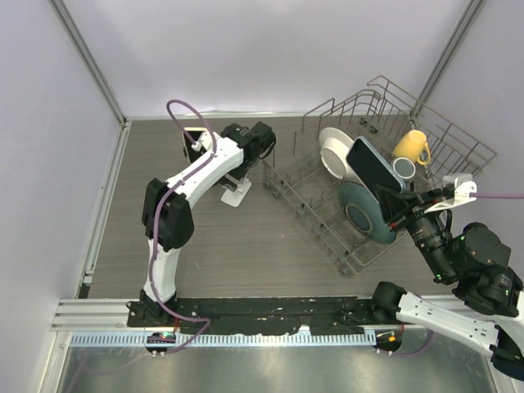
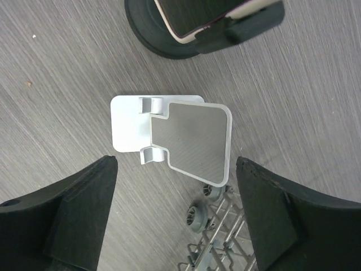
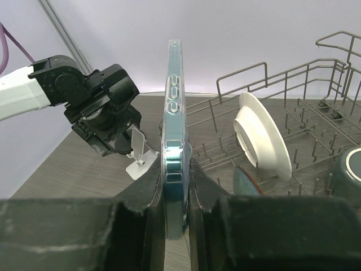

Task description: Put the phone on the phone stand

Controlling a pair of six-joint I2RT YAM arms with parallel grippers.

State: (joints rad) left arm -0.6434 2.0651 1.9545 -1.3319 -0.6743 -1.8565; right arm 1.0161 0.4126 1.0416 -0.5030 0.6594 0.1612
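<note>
The phone (image 3: 174, 113), in a blue-green case, stands edge-on between the fingers of my right gripper (image 3: 176, 186), which is shut on its lower end. From above, the phone (image 1: 375, 166) hangs over the dish rack on the right. The white phone stand (image 2: 169, 138) sits on the table with its backplate tilted and two small hooks at its foot. My left gripper (image 2: 177, 214) hovers just above the stand, open, with nothing between its fingers. In the top view the stand (image 1: 236, 191) lies beneath the left gripper (image 1: 244, 168).
A wire dish rack (image 1: 327, 237) fills the right half, holding a white plate (image 1: 334, 151), a teal plate (image 1: 360, 211), a yellow mug (image 1: 412, 147) and a grey cup (image 1: 404, 168). Its wheeled corner (image 2: 197, 214) lies close to the stand. A black round base (image 2: 163, 34) carrying a flat device stands behind the stand.
</note>
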